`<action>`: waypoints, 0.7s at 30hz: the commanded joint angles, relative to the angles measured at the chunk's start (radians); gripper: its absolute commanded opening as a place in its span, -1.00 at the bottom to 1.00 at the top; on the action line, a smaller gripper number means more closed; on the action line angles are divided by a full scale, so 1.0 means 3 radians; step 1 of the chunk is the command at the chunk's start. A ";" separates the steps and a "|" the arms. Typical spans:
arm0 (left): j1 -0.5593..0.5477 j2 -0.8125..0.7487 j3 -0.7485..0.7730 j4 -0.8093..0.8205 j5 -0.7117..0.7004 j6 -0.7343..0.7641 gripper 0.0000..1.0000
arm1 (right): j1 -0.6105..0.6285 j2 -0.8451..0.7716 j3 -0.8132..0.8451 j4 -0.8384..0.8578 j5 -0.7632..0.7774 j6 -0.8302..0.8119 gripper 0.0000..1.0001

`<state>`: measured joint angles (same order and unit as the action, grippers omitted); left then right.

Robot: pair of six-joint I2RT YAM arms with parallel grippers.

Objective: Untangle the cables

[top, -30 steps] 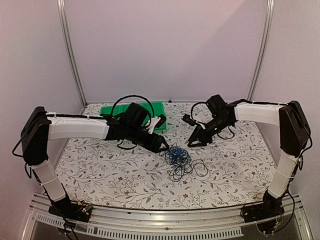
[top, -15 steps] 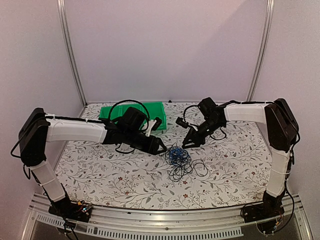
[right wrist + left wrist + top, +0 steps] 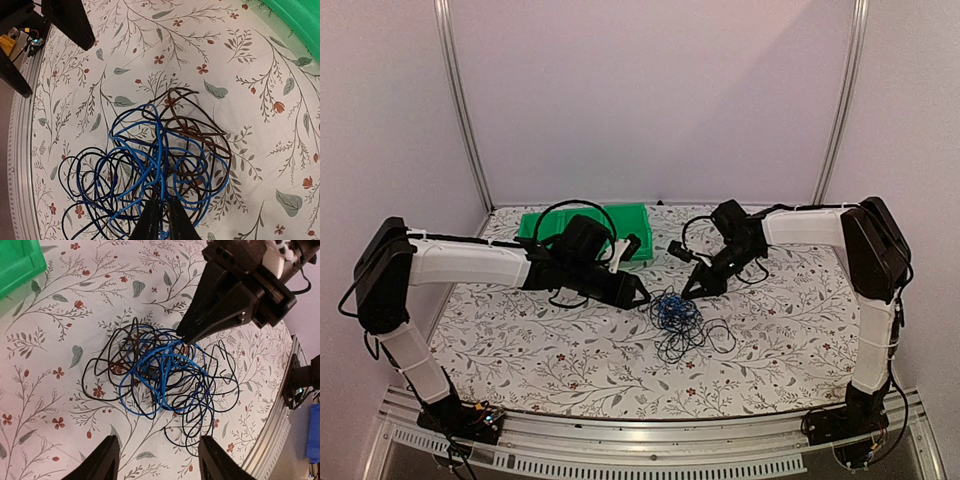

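The right tool point(image 3: 691, 291) has swung in toward the middle and dropped, so its tip now sits at the far edge of the cables point(image 3: 678, 318). The left tool point(image 3: 642, 295) has drawn back a little and hangs just beside the heap.

The cables lie mid-table point(image 3: 790, 330) as one knot, blue loops threaded through black.

The right wrist view shows the right tool's fingers point(image 3: 148, 220) pressed nearly together, with a blue strand running into the slit. I cannot tell whether that strand is actually pinched.

The left tool is released, its fingers point(image 3: 109, 455) part open beside the heap's far left edge and holding nothing.

Nothing is separated yet. The approach looks finished, so the first pull probably comes next.
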<state>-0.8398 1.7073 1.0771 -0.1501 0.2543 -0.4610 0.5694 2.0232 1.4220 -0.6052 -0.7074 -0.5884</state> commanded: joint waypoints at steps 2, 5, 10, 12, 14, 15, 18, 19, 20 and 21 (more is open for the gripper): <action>0.0005 -0.0042 0.0028 0.0108 0.0033 0.0041 0.14 | 0.0020 -0.0019 0.0086 -0.0061 0.0032 -0.0006 -0.96; 0.0002 -0.0007 0.0090 0.0121 0.0037 0.0092 0.15 | 0.0020 -0.0126 0.0122 -0.0161 0.0025 -0.0047 -1.00; -0.0012 0.0030 0.0224 0.0255 0.0049 0.0202 0.17 | 0.0020 -0.0508 0.0216 -0.0362 -0.0066 -0.0100 -1.00; -0.0025 0.0037 0.0282 0.0330 0.0053 0.0270 0.18 | 0.0020 -0.0632 0.0279 -0.0460 -0.0106 -0.0133 -1.00; -0.0064 0.0043 0.0347 0.0416 0.0033 0.0370 0.17 | 0.0020 -0.0737 0.0332 -0.0529 -0.0130 -0.0153 -1.00; -0.0106 0.0066 0.0407 0.0414 -0.0010 0.0483 0.15 | 0.0020 -0.0774 0.0366 -0.0587 -0.0144 -0.0163 -1.00; -0.0256 0.0192 0.0672 0.0252 -0.0162 0.0779 0.13 | 0.0020 -0.0842 0.0460 -0.0669 -0.0198 -0.0200 -1.00; -0.0282 0.0231 0.0734 0.0241 -0.0179 0.0814 0.12 | 0.0020 -0.0862 0.0476 -0.0680 -0.0210 -0.0204 -1.00; -0.0294 0.0261 0.0776 0.0247 -0.0186 0.0821 0.11 | 0.0020 -0.0889 0.0491 -0.0695 -0.0220 -0.0206 -1.00; -0.0306 0.0288 0.0807 0.0267 -0.0190 0.0817 0.08 | 0.0020 -0.0902 0.0511 -0.0715 -0.0223 -0.0207 -1.00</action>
<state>-0.8917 1.7485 1.2655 -0.0853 0.2249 -0.2966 0.5694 1.7760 1.5528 -0.7570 -0.7406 -0.6285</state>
